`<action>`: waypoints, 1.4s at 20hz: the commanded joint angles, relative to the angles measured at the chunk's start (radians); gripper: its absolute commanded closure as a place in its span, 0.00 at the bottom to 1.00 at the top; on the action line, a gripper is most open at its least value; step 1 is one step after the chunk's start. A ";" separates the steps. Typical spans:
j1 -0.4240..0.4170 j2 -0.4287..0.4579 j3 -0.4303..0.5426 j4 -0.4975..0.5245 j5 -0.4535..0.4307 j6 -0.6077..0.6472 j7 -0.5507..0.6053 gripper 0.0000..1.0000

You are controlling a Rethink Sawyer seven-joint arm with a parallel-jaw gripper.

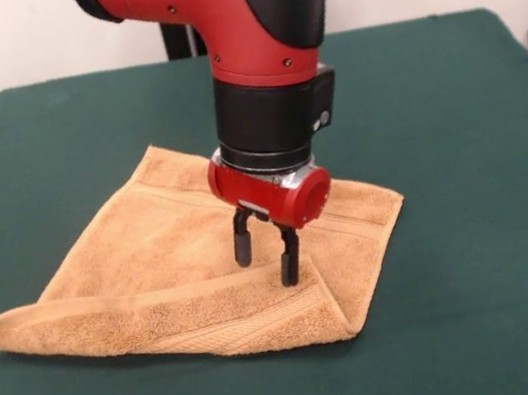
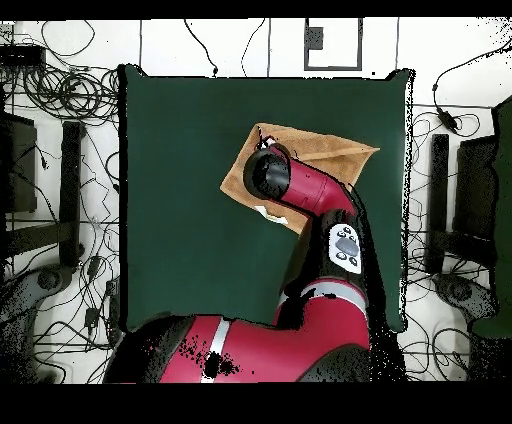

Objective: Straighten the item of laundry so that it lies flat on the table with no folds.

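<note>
Green table (image 1: 455,125) carries the towel (image 1: 134,270) with its near edge folded over, while parted, empty fingers (image 1: 266,256) hover just above that fold, probably about to pinch it and draw it flat.

Tangled black cables (image 2: 62,90) sprawl over the pale floor (image 2: 200,45) left of the surface (image 2: 180,180), beside dark equipment stands (image 2: 70,180). More cables (image 2: 445,120) and a dark stand (image 2: 437,200) lie to its right. Beyond its top edge, a dark-outlined square (image 2: 330,43) marks the floor. In the front view, a white wall (image 1: 15,41) rises behind the surface.
</note>
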 commanded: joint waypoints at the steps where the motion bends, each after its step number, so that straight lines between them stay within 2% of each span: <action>1: 0.011 0.059 0.080 0.124 0.044 -0.033 0.214 0.00; 6: 0.009 0.066 0.085 0.126 0.045 -0.053 0.216 0.00; 12: 0.020 0.080 0.051 0.088 0.049 0.040 0.195 0.00; 19: -0.001 0.086 0.101 0.103 0.054 -0.049 0.209 0.00; 28: -0.018 0.072 0.126 0.107 0.067 -0.096 0.219 0.00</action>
